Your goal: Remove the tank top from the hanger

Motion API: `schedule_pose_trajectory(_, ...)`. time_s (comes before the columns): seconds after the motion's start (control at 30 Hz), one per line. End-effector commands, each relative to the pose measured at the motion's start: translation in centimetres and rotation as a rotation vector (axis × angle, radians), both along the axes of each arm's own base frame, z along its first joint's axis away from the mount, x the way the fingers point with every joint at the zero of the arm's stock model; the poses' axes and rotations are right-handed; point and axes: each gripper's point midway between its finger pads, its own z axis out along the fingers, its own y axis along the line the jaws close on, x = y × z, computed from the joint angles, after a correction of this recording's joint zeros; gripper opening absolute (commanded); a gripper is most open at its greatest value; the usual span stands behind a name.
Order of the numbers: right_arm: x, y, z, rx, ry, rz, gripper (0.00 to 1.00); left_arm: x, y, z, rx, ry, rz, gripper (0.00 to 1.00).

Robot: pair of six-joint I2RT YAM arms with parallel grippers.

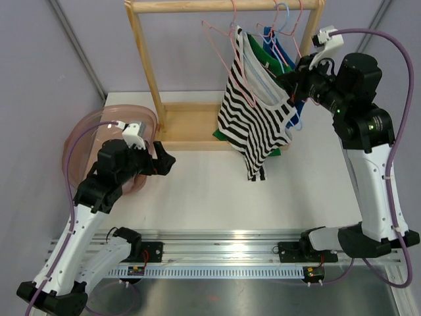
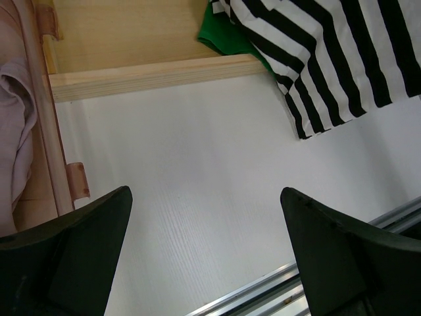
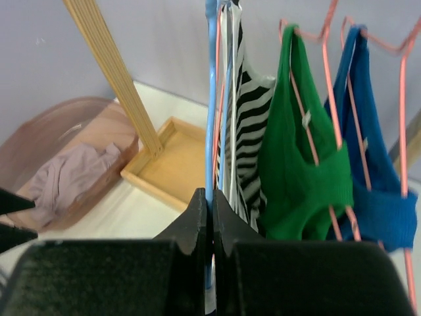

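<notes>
One pale garment (image 3: 69,179) in pink basket (image 3: 99,128); left claw (image 2: 205,194) agape, empty; right claw (image 3: 211,197) tight on tank top's blue hanger.

Blue top (image 1: 272,34) largely behind the striped tank top (image 1: 253,115); pink basket (image 1: 82,128) partly under the left arm (image 1: 99,187).

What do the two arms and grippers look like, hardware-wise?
The left arm and right arm match: white links, black joint housings and bases. A lavender cable loops along each to a white camera block at the wrist. The left gripper and right gripper have matte black wedge fingers. Green lights show on the right arm.
</notes>
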Motion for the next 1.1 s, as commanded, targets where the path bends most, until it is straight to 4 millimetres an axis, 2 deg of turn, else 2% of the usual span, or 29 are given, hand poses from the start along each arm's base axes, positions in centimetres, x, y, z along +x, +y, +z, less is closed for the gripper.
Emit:
schedule_pose_trajectory(0.0,-2.0,-1.6,0.0,0.027,-0.036,-0.059,0.0,0.6,-0.1,1.8,-0.027,-0.075,0.006,0.99)
schedule_pose_trajectory(0.07,-3.0,-2.0,-1.2,0.032,-0.014,-0.069,0.0,0.5,-0.5,2.1,-0.043,-0.081,-0.005,0.99)
schedule_pose_trajectory(0.2,-6.0,-3.0,-5.3,0.038,0.071,-0.09,0.0,0.4,-1.1,3.2,-0.076,-0.098,-0.026,0.99)
schedule_pose_trajectory(0.37,-9.6,-2.9,-10.4,0.037,0.213,-0.041,0.0,0.1,-2.0,4.9,-0.127,-0.13,-0.057,0.99)
schedule_pose_trajectory(0.47,-12.1,-1.6,-13.7,0.056,0.298,0.063,0.0,-0.1,-2.5,5.7,-0.146,-0.146,-0.069,0.99)
schedule_pose_trajectory(0.67,-15.3,1.8,-17.8,0.136,0.457,0.302,0.0,-0.8,-4.3,7.2,-0.215,-0.206,-0.103,0.99)
schedule_pose_trajectory(0.73,-15.7,3.1,-17.6,0.192,0.458,0.385,0.0,-0.6,-4.7,7.3,-0.229,-0.223,-0.099,0.99)
schedule_pose_trajectory(0.77,-16.6,3.8,-18.3,0.215,0.489,0.455,0.0,-0.8,-5.1,7.1,-0.234,-0.22,-0.109,0.99)
schedule_pose_trajectory(0.8,-17.0,4.3,-18.2,0.25,0.513,0.486,0.0,-0.6,-5.4,7.1,-0.238,-0.222,-0.11,0.99)
schedule_pose_trajectory(0.83,-16.9,4.7,-17.5,0.269,0.473,0.52,0.0,-0.5,-5.4,6.8,-0.232,-0.221,-0.101,0.99)
schedule_pose_trajectory(0.87,-17.4,5.1,-17.9,0.286,0.489,0.562,0.0,-0.6,-5.8,6.7,-0.228,-0.219,-0.113,0.99)
schedule_pose_trajectory(1.0,-18.3,6.2,-16.5,0.332,0.489,0.644,0.0,-0.6,-6.6,5.7,-0.172,-0.194,-0.116,0.99)
schedule_pose_trajectory(1.03,-18.9,6.8,-16.1,0.329,0.48,0.682,0.0,0.0,-6.1,5.4,-0.144,-0.195,-0.071,0.99)
schedule_pose_trajectory(1.07,-19.2,7.1,-15.6,0.325,0.472,0.703,0.0,-0.3,-6.3,5.8,-0.132,-0.206,-0.08,0.99)
